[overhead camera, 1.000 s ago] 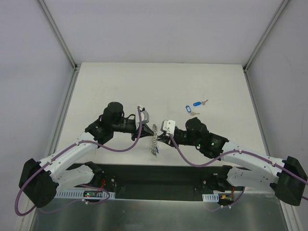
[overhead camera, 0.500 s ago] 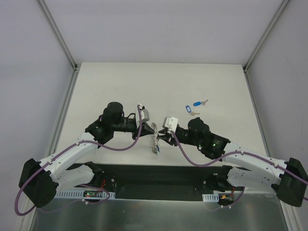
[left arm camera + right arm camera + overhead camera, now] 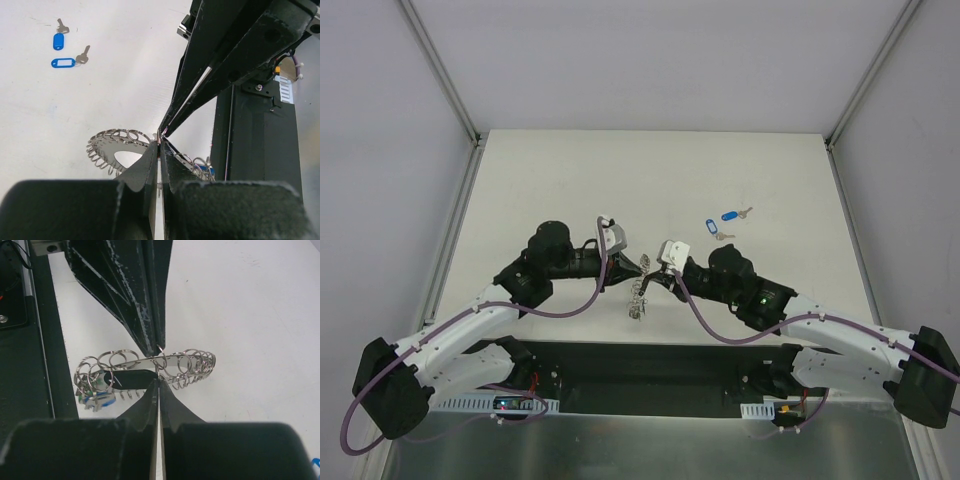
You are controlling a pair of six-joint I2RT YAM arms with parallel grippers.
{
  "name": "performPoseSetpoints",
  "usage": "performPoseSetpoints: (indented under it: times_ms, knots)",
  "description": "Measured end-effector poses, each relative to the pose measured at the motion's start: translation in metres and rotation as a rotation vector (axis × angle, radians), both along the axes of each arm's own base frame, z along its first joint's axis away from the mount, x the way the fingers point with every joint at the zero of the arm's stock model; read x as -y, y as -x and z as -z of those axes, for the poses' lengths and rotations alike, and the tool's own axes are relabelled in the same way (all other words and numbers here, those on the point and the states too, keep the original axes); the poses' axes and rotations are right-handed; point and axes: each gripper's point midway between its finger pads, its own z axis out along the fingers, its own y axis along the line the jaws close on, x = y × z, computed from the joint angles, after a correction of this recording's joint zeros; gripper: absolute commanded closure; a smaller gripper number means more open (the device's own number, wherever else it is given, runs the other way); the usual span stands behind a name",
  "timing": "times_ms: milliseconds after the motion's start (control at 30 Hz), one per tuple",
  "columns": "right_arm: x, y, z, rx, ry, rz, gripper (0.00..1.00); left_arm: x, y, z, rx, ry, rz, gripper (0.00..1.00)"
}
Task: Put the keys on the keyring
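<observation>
The keyring (image 3: 639, 296), a grey metal loop edged with small wire rings, hangs tilted above the table between both arms. My left gripper (image 3: 642, 266) is shut on its rim (image 3: 114, 148). My right gripper (image 3: 656, 281) meets it from the other side, shut on one small wire ring (image 3: 161, 365) at the edge. A blue-tagged key (image 3: 96, 397) hangs on the ring's near end. Two loose keys with blue tags (image 3: 727, 214) (image 3: 712, 229) lie on the table at the back right, and also show as keys (image 3: 58, 40) (image 3: 64, 62) in the left wrist view.
The white table (image 3: 650, 180) ends at a black strip (image 3: 650, 365) along the near edge, where both arm bases are bolted. Grey walls with metal rails (image 3: 440, 70) close in the left and right sides.
The right gripper opened briefly and shut again at the ring's edge. The left wrist swung a little to the left and the keyring tilted a little with it.
</observation>
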Motion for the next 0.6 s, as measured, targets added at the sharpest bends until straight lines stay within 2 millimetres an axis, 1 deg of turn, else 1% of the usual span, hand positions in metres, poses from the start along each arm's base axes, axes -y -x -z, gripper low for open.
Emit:
performPoseSetpoints:
  times_ms: [167, 467, 600]
  knots:
    - [0.002, -0.001, 0.002, 0.003, 0.015, 0.007, 0.99, 0.002, 0.002, 0.002, 0.01, 0.027, -0.021, 1.0]
    - [0.003, 0.009, 0.006, 0.023, 0.087, -0.024, 0.99, 0.008, 0.001, 0.007, 0.06, 0.122, -0.077, 1.0]
    - [0.002, 0.014, 0.004, 0.04, 0.125, -0.036, 0.99, 0.009, -0.002, 0.006, 0.092, 0.163, -0.108, 1.0]
